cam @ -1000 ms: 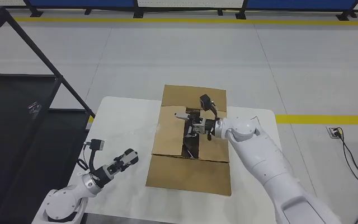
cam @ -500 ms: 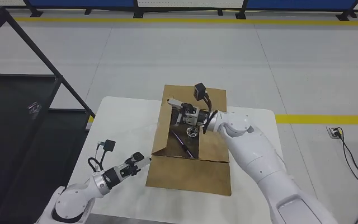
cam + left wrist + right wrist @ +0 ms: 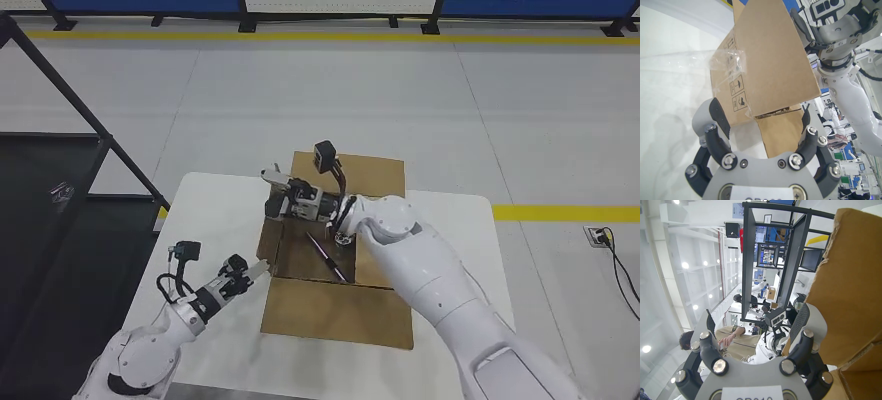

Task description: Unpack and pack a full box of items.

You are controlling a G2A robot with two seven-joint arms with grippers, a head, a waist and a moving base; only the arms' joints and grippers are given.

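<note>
The cardboard box (image 3: 340,312) lies in the middle of the white table (image 3: 215,215) with its front and far flaps folded out. Its left flap (image 3: 270,240) stands up. My right gripper (image 3: 272,195) is open at that flap's top edge; in the right wrist view one fingertip (image 3: 803,317) lies against the brown flap (image 3: 848,291). My left gripper (image 3: 250,268) is open at the box's left front corner, and the corner (image 3: 755,115) sits between its fingers with the flap (image 3: 772,56) above. Dark items (image 3: 328,252) lie inside the box.
A strip of clear tape (image 3: 727,58) hangs off the box's side. A black metal rack (image 3: 60,210) stands left of the table. Bare table surface lies to the left of the box and to its right (image 3: 450,300).
My right gripper has swept left across the box, and the left flap has gone from lying flat to standing up. My left gripper has moved in to the box's left front corner.
</note>
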